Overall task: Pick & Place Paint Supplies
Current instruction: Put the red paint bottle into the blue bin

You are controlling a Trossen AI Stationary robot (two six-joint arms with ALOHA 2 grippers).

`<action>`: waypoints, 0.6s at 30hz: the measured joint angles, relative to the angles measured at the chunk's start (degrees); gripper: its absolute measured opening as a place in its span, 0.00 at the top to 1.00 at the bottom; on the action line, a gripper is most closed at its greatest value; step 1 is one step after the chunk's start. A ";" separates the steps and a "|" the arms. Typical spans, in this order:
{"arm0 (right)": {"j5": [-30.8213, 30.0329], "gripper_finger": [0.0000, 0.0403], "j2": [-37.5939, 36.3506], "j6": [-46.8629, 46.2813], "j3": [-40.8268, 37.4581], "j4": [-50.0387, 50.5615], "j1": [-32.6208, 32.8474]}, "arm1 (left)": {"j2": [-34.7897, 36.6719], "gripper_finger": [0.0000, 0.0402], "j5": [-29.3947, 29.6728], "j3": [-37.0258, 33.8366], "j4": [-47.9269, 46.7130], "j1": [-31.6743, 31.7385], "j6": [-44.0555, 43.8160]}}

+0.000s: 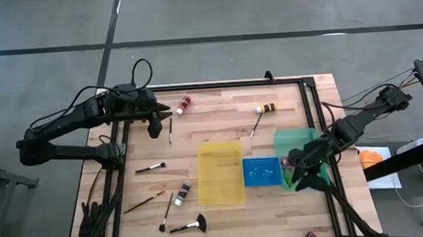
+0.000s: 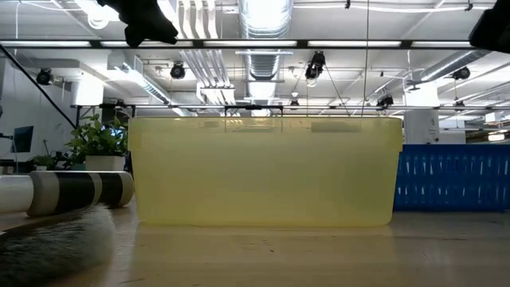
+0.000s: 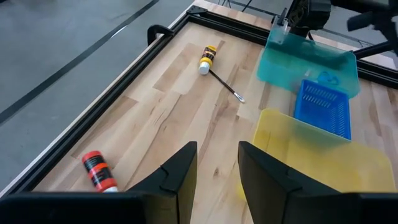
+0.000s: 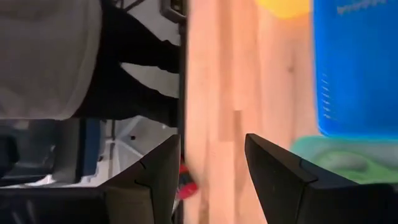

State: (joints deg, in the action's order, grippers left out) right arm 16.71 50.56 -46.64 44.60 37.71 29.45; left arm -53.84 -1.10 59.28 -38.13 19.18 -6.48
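Across desk (image 1: 219, 118), brushes, bottles lie unsorted; right hand (image 1: 301, 173) open at three o'clock, left hand (image 1: 155, 124) open, empty.

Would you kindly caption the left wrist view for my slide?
Left gripper, jaws open and empty, above the table, facing a red bottle, a yellow bottle and three trays.

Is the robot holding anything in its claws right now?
No. The left gripper and the right gripper both show empty gaps between their fingers.

Pale planked wooden tabletop (image 1: 219, 125), matt; translucent glossy yellow plastic tray (image 1: 221, 172); perforated blue plastic basket (image 1: 262, 172); black metal frame (image 1: 228, 84).
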 joint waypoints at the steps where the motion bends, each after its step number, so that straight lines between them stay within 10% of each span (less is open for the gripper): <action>1: -0.32 0.56 0.52 -1.58 0.00 -0.99 0.45 | 0.00 0.68 0.00 -0.03 0.04 0.00 0.00; 18: 7.85 0.56 13.74 -9.12 0.00 -19.28 9.46 | -0.04 0.68 0.00 -0.06 0.24 0.02 0.01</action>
State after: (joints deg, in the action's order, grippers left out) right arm 24.56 64.30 -55.76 44.60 18.43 38.91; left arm -53.89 -1.10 59.22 -37.89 19.20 -6.47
